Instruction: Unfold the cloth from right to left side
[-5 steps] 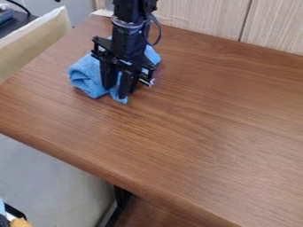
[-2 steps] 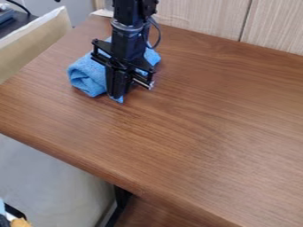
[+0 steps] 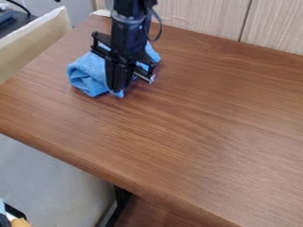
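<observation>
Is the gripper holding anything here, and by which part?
Yes: the blue cloth, pinched at its near corner by the gripper.

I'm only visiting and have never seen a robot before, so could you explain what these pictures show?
Of course. The black machine is a robot arm, reaching in from the top of the view. At its lower end is a gripper, which works like a simple hand with two fingers. A fixed camera looks down at a slant on the brown wooden table. On it, toward the upper left, lies a blue cloth, folded and bunched up. The fingers are close together at the cloth's near edge and appear to pinch it, with a bit of blue showing by their tips. The job is to unfold it.
</observation>
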You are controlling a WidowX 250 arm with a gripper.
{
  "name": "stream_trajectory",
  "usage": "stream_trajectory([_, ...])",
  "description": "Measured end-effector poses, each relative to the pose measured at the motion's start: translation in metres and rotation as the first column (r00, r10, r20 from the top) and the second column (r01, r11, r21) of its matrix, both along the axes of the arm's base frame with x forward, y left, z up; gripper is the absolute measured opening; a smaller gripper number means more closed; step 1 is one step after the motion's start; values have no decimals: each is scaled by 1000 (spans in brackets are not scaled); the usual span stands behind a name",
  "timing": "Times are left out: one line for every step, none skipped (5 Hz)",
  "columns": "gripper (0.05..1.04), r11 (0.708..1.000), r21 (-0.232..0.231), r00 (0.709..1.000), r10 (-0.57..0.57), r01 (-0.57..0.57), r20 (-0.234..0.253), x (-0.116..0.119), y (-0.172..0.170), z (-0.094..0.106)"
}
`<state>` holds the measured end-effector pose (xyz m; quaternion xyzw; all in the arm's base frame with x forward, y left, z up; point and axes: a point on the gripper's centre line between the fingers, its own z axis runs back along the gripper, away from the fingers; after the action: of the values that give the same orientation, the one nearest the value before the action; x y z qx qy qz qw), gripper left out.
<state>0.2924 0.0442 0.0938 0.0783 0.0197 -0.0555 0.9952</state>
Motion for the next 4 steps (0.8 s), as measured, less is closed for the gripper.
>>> stream_trajectory([54,999,7,998,33,-34,53,6,13,26])
stream_trajectory([54,996,-2,991,87,-87,100,14,29,50])
stream_trajectory([54,984,-22,968,180,-180,176,29,53,77])
stream_trajectory([53,951,-35,935,309,-307,173,40,93,75])
